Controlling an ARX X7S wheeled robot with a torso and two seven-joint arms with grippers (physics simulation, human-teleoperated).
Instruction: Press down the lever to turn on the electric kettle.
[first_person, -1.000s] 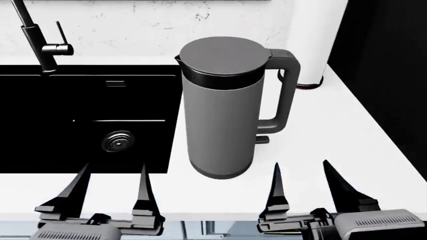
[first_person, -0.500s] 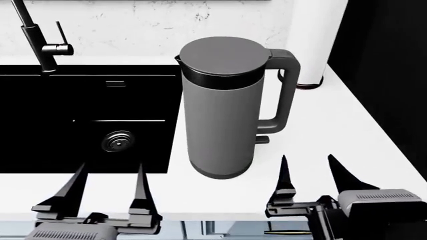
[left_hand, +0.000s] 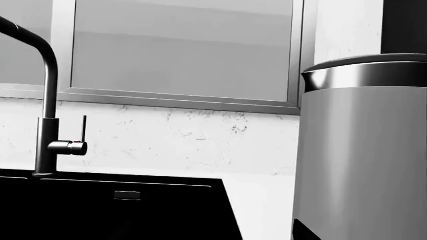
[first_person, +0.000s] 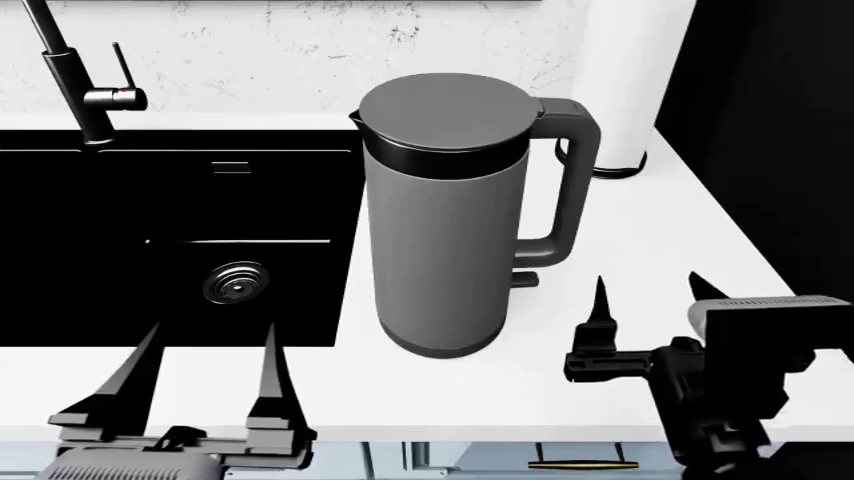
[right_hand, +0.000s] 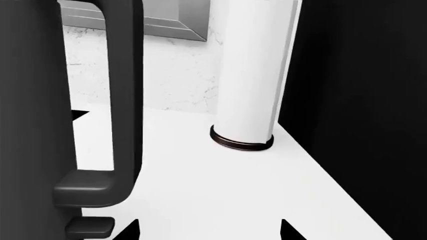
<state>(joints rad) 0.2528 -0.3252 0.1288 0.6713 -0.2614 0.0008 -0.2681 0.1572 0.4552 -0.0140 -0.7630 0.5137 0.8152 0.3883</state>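
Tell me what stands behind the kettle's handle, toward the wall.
Behind the handle of the electric kettle stands a white cylinder with a dark ring at its base, on the white counter. Its top runs out of view.

Both arms reach forward, low in the head view. The left gripper (first_person: 200, 375) has its two dark fingers (first_person: 271, 380) spread apart, tips pointing ahead, nothing between them. The right gripper (first_person: 654, 300) sits farther forward, its fingers (first_person: 597, 325) also parted and empty; its wrist block shows just behind the fingers on the outer side.
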